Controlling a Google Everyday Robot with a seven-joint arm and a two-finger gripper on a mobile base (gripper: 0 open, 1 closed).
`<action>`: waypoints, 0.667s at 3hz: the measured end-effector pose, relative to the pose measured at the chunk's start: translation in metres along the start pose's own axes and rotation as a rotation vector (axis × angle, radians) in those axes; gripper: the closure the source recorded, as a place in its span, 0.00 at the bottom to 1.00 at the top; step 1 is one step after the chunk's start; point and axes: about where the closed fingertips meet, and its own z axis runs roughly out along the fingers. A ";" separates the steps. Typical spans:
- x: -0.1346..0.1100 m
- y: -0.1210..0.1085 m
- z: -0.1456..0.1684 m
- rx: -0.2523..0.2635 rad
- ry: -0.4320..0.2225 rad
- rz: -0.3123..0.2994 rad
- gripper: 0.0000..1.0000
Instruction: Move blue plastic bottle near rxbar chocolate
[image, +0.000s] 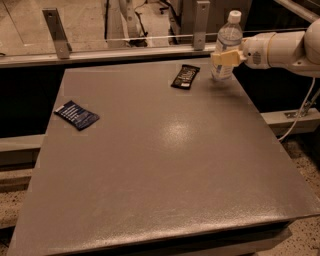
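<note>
Here, a light bottle gripped at the waist, just right of the bar

The grey table (165, 165) fills most of the view. The robot's white arm (285, 47) reaches in from the right over its far right corner. The blue plastic bottle (230, 36) stands upright there, its base at or just above the tabletop; which of the two cannot be told. The gripper (221, 59) is at the bottle's mid-body, below the shoulder, with its pale fingers closed around the bottle and pinching it.

The bottle looks like thin clear plastic, so it is probably light and its wall likely gives under a hard squeeze. It is also smooth and round, and could twist or slip in a loose pinch. Being tall with a narrow base, it would tip easily if set down at a tilt or nudged near the white cap (234, 16). The mid-body hold seems the sound one, since it is low enough to keep the bottle steady and clear of the tapering neck.

The rxbar chocolate (185, 76) lies flat just left of the bottle, near it but apart. A dark blue packet (76, 115) lies well away, near the left edge.
</note>
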 end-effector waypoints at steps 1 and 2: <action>0.009 -0.003 0.009 -0.012 -0.011 0.035 0.85; 0.017 -0.004 0.018 -0.033 -0.009 0.065 0.61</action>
